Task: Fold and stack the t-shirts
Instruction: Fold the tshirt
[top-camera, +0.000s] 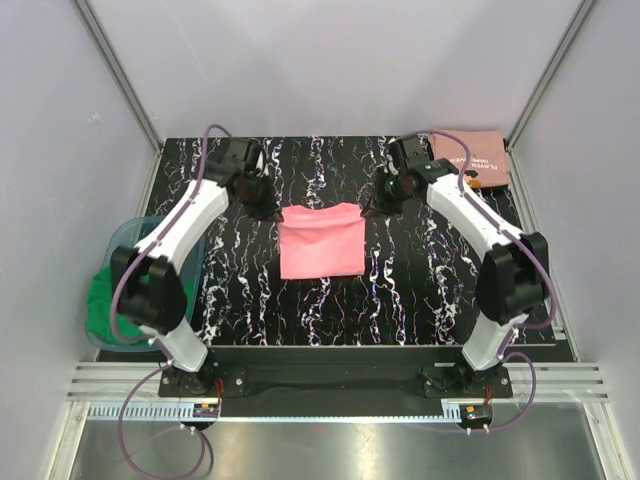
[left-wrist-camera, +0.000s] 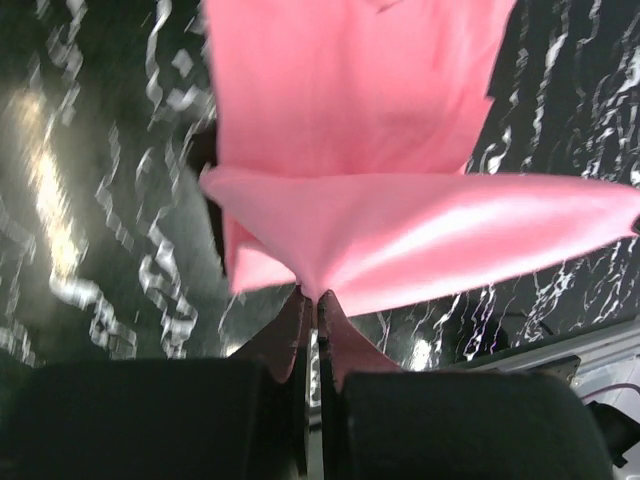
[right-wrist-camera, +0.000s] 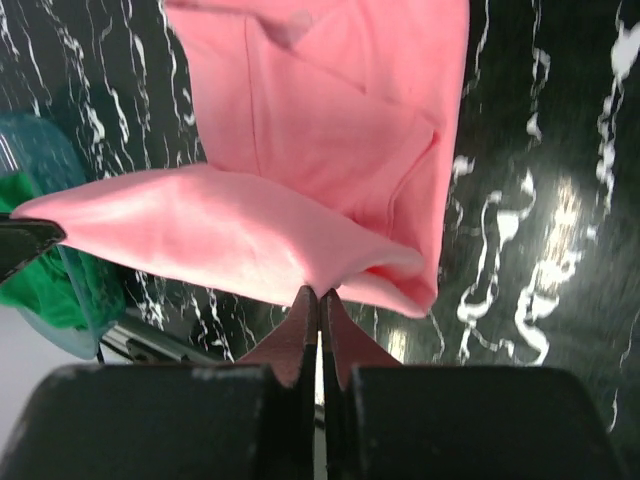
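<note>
Worktop (top-camera: 420, 300): black stone-pattern surface with white veining; it carries both garments.

Bright pink plain cloth t-shirt (top-camera: 320, 242): lies at the centre of the worktop, between the two arms, partly folded into a rough rectangle. Its far edge is raised off the surface and stretched between the two end effectors; the near part lies flat.

Translucent teal plastic bin (top-camera: 118, 240): sits at the left edge of the worktop, beside the left arm. It holds a crumpled green cloth (top-camera: 100, 300).

Duller salmon cloth t-shirt (top-camera: 470, 160): folded flat at the far right corner, well apart from the pink one. White lettering and a small dark-and-orange print show on its upper face.

Left end effector (left-wrist-camera: 312, 298): fingers pressed together, pinching the far left corner of the pink t-shirt.

Right end effector (right-wrist-camera: 320, 293): fingers pressed together, pinching the far right corner of the same garment.
</note>
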